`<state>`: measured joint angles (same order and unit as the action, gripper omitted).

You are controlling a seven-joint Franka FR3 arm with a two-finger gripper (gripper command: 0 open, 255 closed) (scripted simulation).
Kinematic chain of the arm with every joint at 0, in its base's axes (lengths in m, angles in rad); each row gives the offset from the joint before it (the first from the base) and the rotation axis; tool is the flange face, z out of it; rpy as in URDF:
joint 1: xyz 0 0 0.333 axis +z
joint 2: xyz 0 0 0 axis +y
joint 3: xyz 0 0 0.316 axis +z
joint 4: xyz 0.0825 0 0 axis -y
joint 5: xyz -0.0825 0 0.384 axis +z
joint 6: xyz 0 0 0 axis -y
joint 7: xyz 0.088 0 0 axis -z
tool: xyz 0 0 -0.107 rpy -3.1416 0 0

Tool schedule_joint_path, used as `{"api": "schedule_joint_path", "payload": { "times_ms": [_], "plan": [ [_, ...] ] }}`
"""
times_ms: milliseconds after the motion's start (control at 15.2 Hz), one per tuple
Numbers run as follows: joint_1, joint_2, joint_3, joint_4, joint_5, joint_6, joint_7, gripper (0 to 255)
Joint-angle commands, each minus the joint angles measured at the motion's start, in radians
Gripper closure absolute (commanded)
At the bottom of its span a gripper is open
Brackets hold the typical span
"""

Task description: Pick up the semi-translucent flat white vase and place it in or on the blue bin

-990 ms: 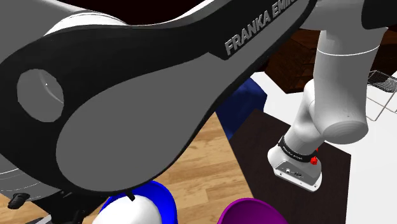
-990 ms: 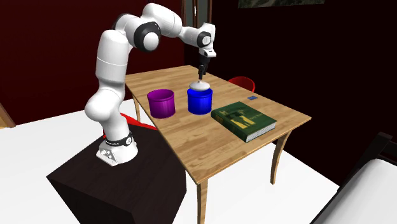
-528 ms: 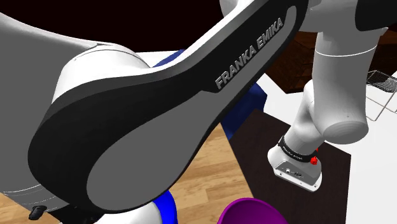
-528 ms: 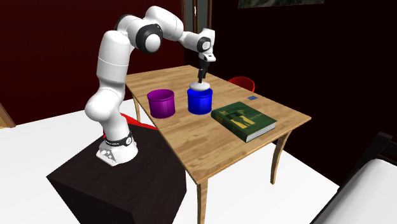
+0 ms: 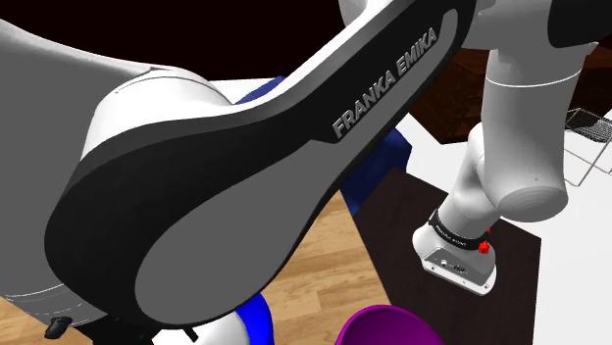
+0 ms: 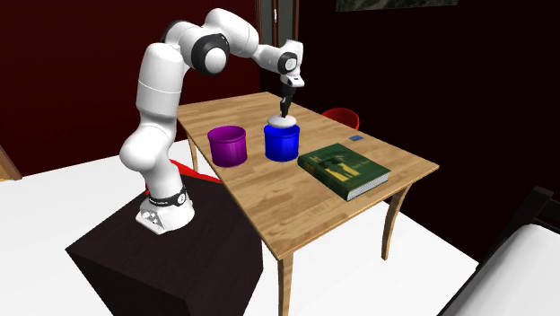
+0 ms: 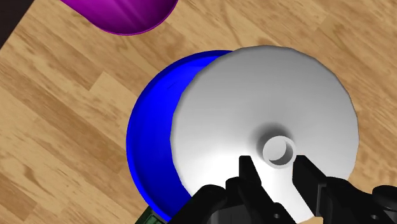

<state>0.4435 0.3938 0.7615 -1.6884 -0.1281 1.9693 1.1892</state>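
The white vase (image 7: 254,108) is a broad flat disc with a short open neck. It rests across the top of the blue bin (image 7: 149,146) and hides most of the bin's opening. My gripper (image 7: 275,162) points straight down over it, with its fingers drawn in against both sides of the neck. In the second exterior view the gripper (image 6: 285,109) stands upright above the vase (image 6: 282,119) on the blue bin (image 6: 281,144), mid-table. The shoulder view is mostly taken up by my arm, with a strip of the bin's rim (image 5: 260,319) below it.
A purple bin (image 6: 228,144) stands on the wooden table (image 6: 395,162) just beside the blue one, toward the stand (image 6: 161,260). A green book (image 6: 344,171) lies on the other side, nearer the table's front. A red chair (image 6: 341,115) is behind the table.
The arm came down onto the vase between one second and half a second ago and has held still since. The fingers have closed in on the neck.
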Motion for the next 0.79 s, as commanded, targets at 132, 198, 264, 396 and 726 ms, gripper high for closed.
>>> {"api": "schedule_joint_path", "payload": {
  "times_ms": [132,198,264,396,726],
  "plan": [
    [0.001,0.001,0.0,-0.001,-0.001,0.0,0.001,255],
    [0.0,0.0,0.0,-0.002,0.0,0.001,0.0,255],
    [0.0,0.0,0.0,-0.003,0.0,0.002,0.0,255],
    [0.0,0.001,0.0,-0.001,0.0,0.0,0.0,255],
    [-0.003,-0.018,0.008,0.045,0.014,-0.06,-0.003,255]
  ]
}}
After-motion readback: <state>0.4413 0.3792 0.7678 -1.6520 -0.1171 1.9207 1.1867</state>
